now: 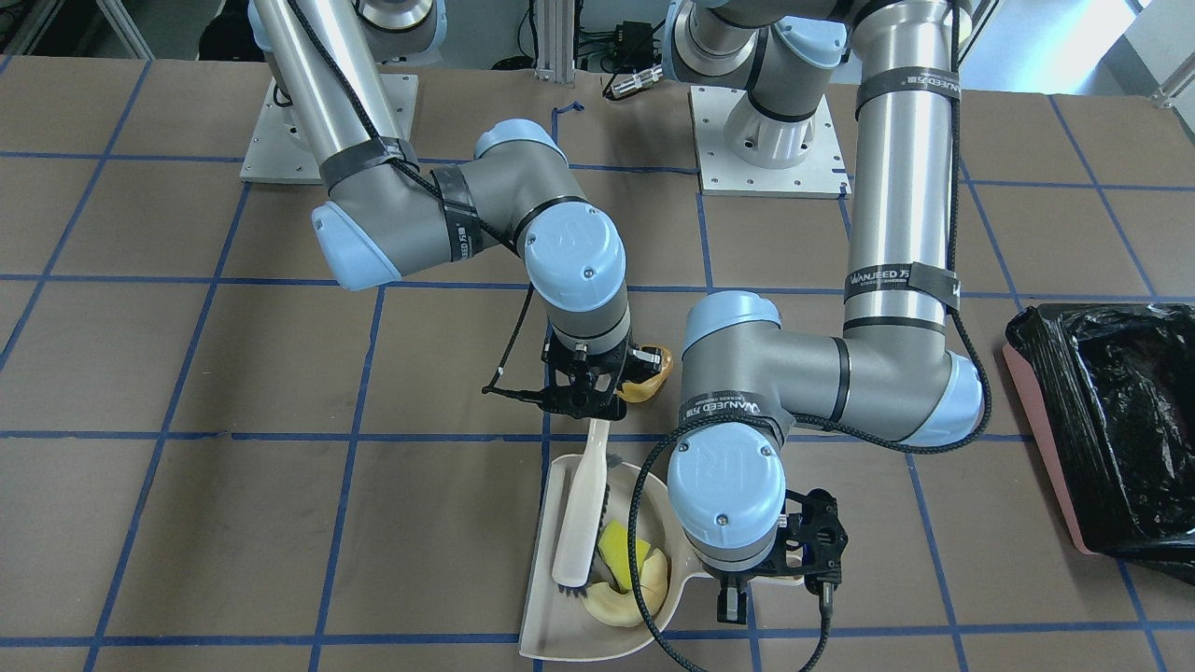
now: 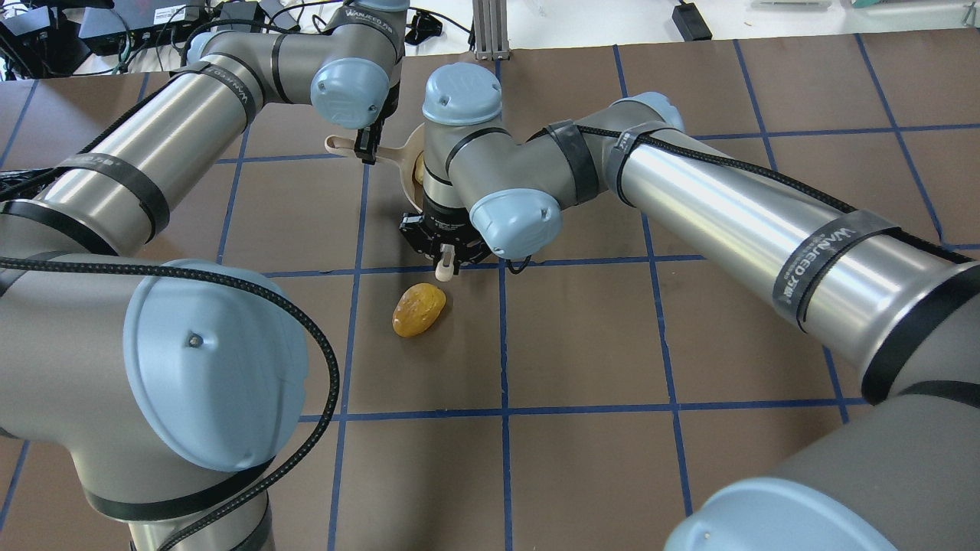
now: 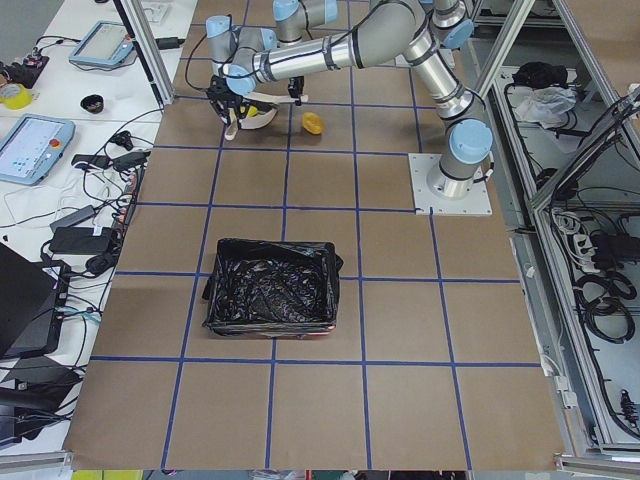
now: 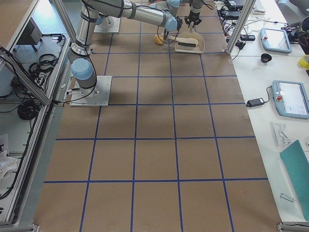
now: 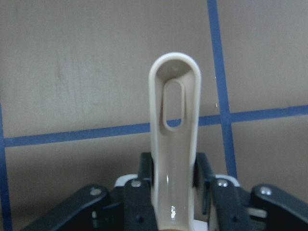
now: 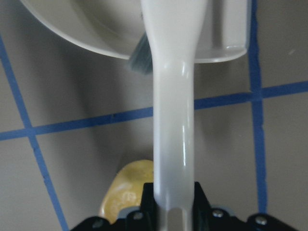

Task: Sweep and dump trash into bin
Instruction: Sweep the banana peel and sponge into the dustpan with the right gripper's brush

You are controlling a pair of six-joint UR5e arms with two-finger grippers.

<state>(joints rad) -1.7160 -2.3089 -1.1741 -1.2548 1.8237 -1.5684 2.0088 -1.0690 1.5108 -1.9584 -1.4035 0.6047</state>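
Note:
My left gripper (image 1: 761, 579) is shut on the handle of the beige dustpan (image 1: 560, 627), which also shows in the left wrist view (image 5: 174, 120). A yellow wedge (image 1: 616, 546) and a cream crescent (image 1: 624, 611) lie in the pan. My right gripper (image 1: 593, 406) is shut on the handle of the beige brush (image 1: 579, 518), whose dark bristles rest inside the pan. The amber lump (image 2: 419, 310) lies on the table outside the pan, just behind the right gripper, and shows in the right wrist view (image 6: 126, 190). The pink bin (image 1: 1111, 429) with its black bag stands far off on the robot's left.
The brown table cover carries a blue tape grid. Both arm bases (image 1: 770, 140) stand on plates at the robot's side. The bin (image 3: 270, 285) sits several grid squares from the dustpan (image 3: 255, 118). Benches with tablets and cables flank the table (image 4: 289, 96).

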